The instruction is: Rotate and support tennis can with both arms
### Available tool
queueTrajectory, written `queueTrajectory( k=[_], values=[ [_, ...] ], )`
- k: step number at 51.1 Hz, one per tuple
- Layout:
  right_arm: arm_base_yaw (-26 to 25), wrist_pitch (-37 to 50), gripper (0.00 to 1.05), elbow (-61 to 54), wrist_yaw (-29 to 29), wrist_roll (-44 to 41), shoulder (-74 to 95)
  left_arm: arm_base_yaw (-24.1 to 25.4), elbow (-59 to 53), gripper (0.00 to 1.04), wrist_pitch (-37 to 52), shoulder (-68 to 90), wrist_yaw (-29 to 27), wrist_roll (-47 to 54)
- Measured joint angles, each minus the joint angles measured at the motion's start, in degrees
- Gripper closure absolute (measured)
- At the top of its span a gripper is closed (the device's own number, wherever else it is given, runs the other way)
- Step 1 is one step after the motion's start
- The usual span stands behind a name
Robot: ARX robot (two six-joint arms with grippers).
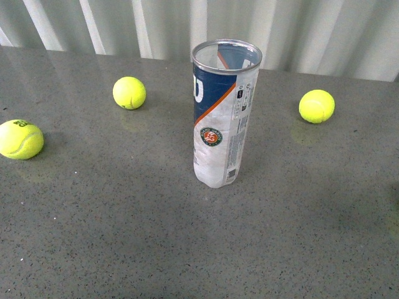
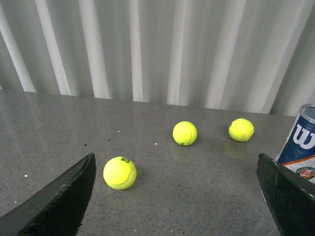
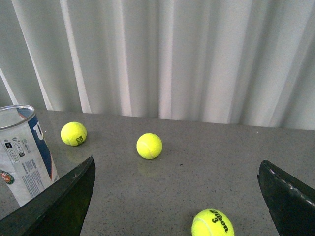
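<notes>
The tennis can (image 1: 221, 112) stands upright in the middle of the grey table, open silver rim on top, navy label with orange stripe and round emblem. No arm shows in the front view. In the left wrist view the can (image 2: 301, 142) is at the edge, beside one finger; my left gripper (image 2: 177, 196) is open and empty over bare table. In the right wrist view the can (image 3: 24, 152) stands just beyond one finger; my right gripper (image 3: 177, 196) is open and empty.
Five yellow tennis balls lie on the table: one at the far left (image 1: 20, 139), one behind left of the can (image 1: 129, 92), one right behind it, two at the right (image 1: 316, 106). A ball (image 3: 212, 223) lies between the right fingers. A white corrugated wall (image 1: 199, 25) backs the table.
</notes>
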Motion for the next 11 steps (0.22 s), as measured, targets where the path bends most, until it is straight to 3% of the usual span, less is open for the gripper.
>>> queueTrajectory(
  k=[11],
  values=[
    [0.0, 0.0, 0.07, 0.0, 0.0, 0.0, 0.0, 0.0, 0.0, 0.07, 0.0, 0.0, 0.0, 0.0]
  ],
)
